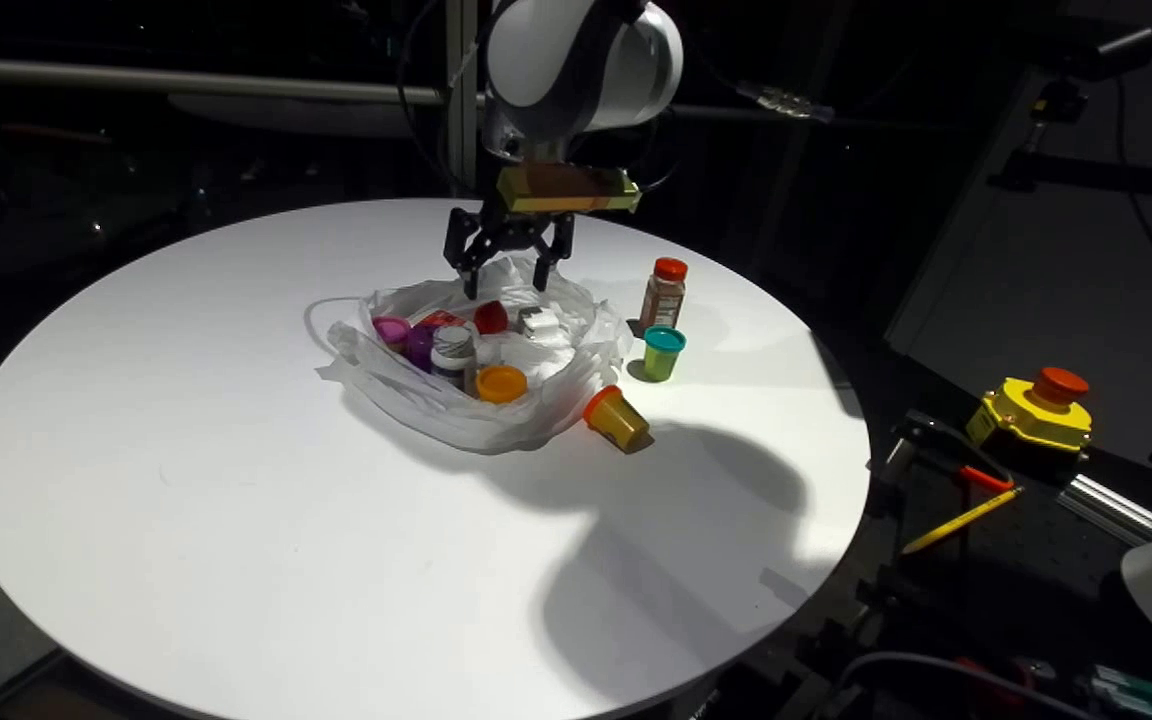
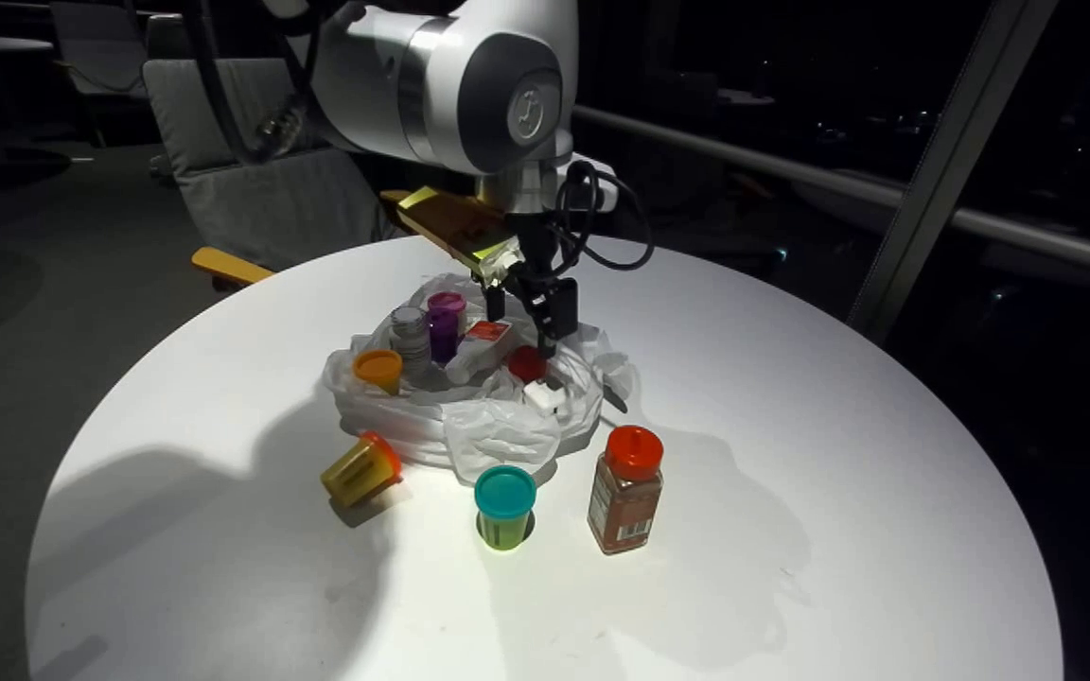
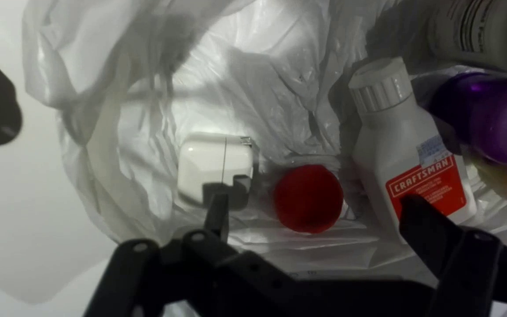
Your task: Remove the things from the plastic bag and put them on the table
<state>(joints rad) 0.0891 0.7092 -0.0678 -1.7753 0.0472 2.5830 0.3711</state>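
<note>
While my Robotiq gripper (image 1: 506,287) hangs empty, jaws parted, at upper center in an exterior view, a Craftsman bottle (image 3: 407,145), a round red item (image 3: 308,198) and a small white box (image 3: 203,160) lie in the plastic bag (image 1: 476,430) below; right of center I see a red-capped spice jar (image 1: 663,300), a teal-lidded tub (image 1: 662,356) and a tipped yellow tub (image 1: 617,417) on the table (image 1: 236,530).
</note>
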